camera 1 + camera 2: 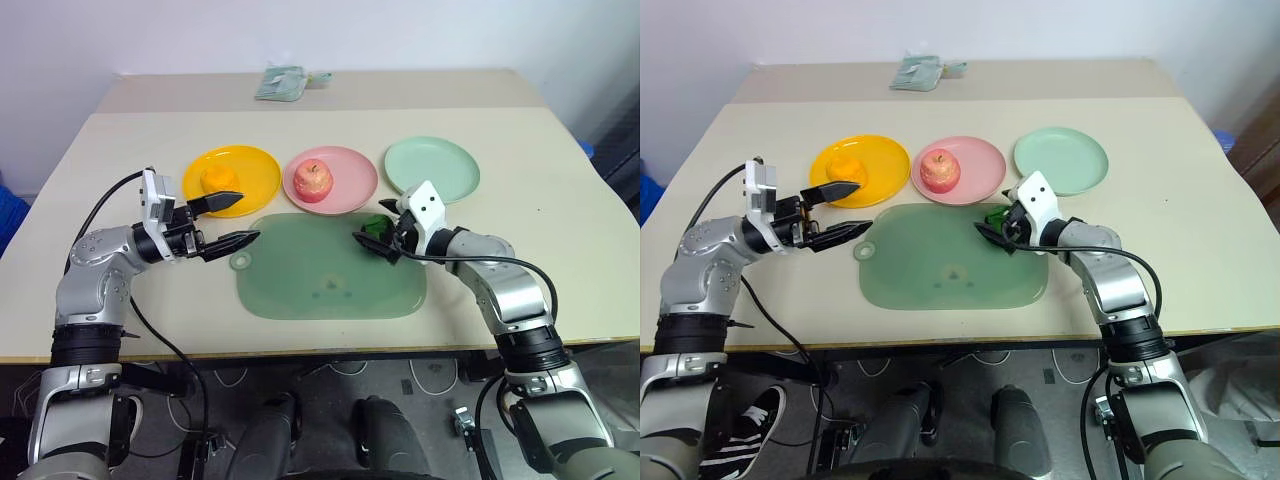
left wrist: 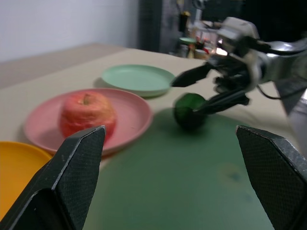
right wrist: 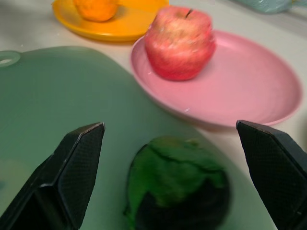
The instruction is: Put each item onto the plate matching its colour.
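The lumpy orange fruit (image 1: 220,179) lies on the yellow-orange plate (image 1: 258,170). On the pink plate (image 1: 352,182) stands the pink-red apple (image 1: 313,181). The pale mint green plate (image 1: 432,166) holds nothing. The dark green round piece (image 3: 177,189) rests on the far right corner of the translucent green mat (image 1: 320,280). My right gripper (image 1: 368,222) is open with this green piece between its fingers. My left gripper (image 1: 245,218) is open and holds nothing, just beside the yellow-orange plate's near edge, pointing across the mat.
A crumpled greenish packet (image 1: 281,82) lies at the table's far edge. The three plates stand in a row just behind the mat. Bare tabletop lies to the left of the yellow-orange plate and to the right of the mint one.
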Controlling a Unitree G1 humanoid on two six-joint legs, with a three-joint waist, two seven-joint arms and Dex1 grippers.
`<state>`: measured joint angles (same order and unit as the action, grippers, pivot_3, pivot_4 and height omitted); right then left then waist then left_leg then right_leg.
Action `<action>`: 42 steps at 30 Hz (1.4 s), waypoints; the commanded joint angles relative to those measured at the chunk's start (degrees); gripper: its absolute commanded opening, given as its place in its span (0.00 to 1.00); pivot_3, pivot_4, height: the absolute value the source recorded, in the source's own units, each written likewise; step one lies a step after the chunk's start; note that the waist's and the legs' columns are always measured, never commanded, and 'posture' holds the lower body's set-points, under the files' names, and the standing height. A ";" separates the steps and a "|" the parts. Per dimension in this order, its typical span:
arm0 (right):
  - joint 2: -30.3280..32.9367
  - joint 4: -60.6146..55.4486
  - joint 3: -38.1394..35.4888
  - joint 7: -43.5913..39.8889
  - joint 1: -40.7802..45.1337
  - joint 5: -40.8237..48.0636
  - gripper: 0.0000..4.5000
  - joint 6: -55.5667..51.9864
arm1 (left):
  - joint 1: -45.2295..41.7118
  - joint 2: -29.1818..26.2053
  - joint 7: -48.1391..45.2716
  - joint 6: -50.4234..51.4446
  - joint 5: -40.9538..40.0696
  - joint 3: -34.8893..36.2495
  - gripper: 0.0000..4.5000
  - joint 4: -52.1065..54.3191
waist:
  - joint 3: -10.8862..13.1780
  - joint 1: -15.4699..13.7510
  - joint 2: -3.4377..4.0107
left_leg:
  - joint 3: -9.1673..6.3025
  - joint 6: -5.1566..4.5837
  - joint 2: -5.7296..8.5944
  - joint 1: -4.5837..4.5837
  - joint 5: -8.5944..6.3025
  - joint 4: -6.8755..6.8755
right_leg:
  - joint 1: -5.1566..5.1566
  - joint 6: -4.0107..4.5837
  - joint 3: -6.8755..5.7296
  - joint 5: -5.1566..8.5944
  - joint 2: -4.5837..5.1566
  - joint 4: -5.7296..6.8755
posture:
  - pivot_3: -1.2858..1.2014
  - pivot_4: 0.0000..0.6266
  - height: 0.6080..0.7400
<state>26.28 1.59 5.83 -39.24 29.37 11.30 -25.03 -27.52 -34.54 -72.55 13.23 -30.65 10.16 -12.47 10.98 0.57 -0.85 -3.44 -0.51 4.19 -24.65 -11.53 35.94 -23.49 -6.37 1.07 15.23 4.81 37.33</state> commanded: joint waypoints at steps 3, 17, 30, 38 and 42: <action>-0.12 -0.25 -0.42 -0.16 0.43 0.27 1.00 -1.86 | 1.60 -0.69 0.56 0.34 -0.16 -0.86 0.98 4.99 | 0.00 0.20 0.00 | 0.00 0.00 -0.01 0.00 0.00 -0.06 | -0.04 0.00 0.01 0.00 0.00 -0.01 | 0.52 0.24 1.00; 0.21 0.98 0.16 0.26 -0.05 -2.08 0.62 -0.92 | 1.81 -1.57 -0.34 0.16 -0.71 -1.08 1.00 5.88 | 0.00 0.14 0.00 | 0.01 0.00 -0.01 0.00 0.00 -0.07 | -0.03 0.00 0.01 0.00 0.00 -0.05 | 0.52 0.24 1.00; 0.05 2.54 -0.25 0.63 0.18 -2.73 0.62 0.67 | 2.09 -1.10 0.07 -0.44 -0.55 -1.04 1.00 4.95 | 0.00 0.14 0.00 | 0.01 0.00 -0.01 0.00 0.00 -0.07 | -0.02 0.00 0.00 0.00 0.00 -0.05 | 0.52 0.24 1.00; -3.44 13.75 -9.80 12.40 10.10 -2.18 0.62 7.57 | 0.41 1.65 5.39 -3.12 -0.10 0.90 1.00 4.61 | 0.02 0.18 0.03 | 0.02 0.01 0.00 0.00 0.00 -0.07 | -0.04 0.01 0.01 0.00 0.00 -0.04 | 0.52 0.24 1.00; -3.65 32.64 -12.27 22.09 19.69 -5.68 0.62 17.85 | 0.55 3.37 8.63 -2.28 -0.86 1.24 1.00 5.75 | 0.02 0.29 0.03 | 0.04 0.02 0.00 0.00 0.01 -0.12 | -0.05 0.01 -0.01 0.00 -0.02 -0.07 | 0.52 0.24 1.00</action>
<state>22.59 27.67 -4.48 -21.67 46.08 7.32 -12.22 -26.39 -31.53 -65.28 11.59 -30.64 10.26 -8.54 11.00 0.86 -0.82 -3.39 -0.49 4.20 -24.64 -11.52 35.82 -23.53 -6.36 1.05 15.23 4.78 37.27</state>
